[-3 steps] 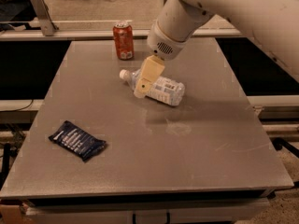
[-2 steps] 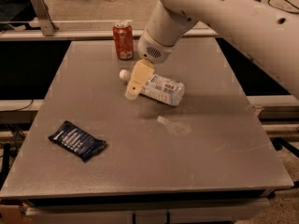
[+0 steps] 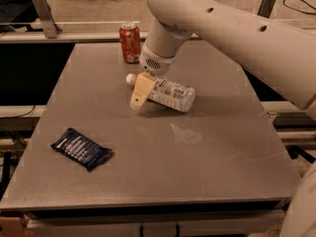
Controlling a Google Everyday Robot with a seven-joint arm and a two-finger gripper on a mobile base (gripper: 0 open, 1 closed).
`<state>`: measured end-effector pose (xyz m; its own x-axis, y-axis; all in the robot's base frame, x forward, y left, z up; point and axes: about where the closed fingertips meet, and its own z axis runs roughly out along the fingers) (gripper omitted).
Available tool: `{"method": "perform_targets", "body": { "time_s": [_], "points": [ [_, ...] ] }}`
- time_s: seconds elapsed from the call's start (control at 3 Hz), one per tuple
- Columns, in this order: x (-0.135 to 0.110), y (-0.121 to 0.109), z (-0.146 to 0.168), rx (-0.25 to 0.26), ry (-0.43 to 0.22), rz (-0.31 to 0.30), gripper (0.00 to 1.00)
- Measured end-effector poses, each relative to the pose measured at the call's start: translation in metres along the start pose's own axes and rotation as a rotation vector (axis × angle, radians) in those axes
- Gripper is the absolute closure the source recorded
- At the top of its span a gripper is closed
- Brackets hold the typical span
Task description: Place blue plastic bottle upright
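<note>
The blue plastic bottle (image 3: pixel 172 95) is clear with a white cap and a pale printed label. It lies on its side on the grey table (image 3: pixel 163 152), cap pointing left toward the far edge. My gripper (image 3: pixel 140 93) hangs from the white arm and is down at the bottle's neck end, just right of the cap, its beige tip close to the tabletop in front of the bottle. The part of the gripper behind the bottle is hidden.
A red-orange soda can (image 3: pixel 130 43) stands upright at the far edge, just behind the bottle's cap. A flat dark-blue packet (image 3: pixel 81 148) lies at the front left. The white arm (image 3: pixel 237 28) spans the right rear of the table.
The gripper has moved left along the bottle toward its cap end and lowered closer to the table. The bottle, can and packet have not moved.
</note>
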<state>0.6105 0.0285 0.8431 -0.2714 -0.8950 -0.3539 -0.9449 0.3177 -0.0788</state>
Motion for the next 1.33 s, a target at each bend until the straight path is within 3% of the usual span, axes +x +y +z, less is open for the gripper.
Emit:
{"method": "perform_targets", "body": {
  "time_s": [0.67, 1.0, 1.33],
  "points": [
    [0.001, -0.005, -0.009, 0.039, 0.005, 0.009, 0.64],
    [0.005, -0.016, -0.042, 0.068, -0.064, 0.006, 0.87],
    [0.015, -0.032, -0.082, 0.077, -0.218, 0.004, 1.00]
  ]
}}
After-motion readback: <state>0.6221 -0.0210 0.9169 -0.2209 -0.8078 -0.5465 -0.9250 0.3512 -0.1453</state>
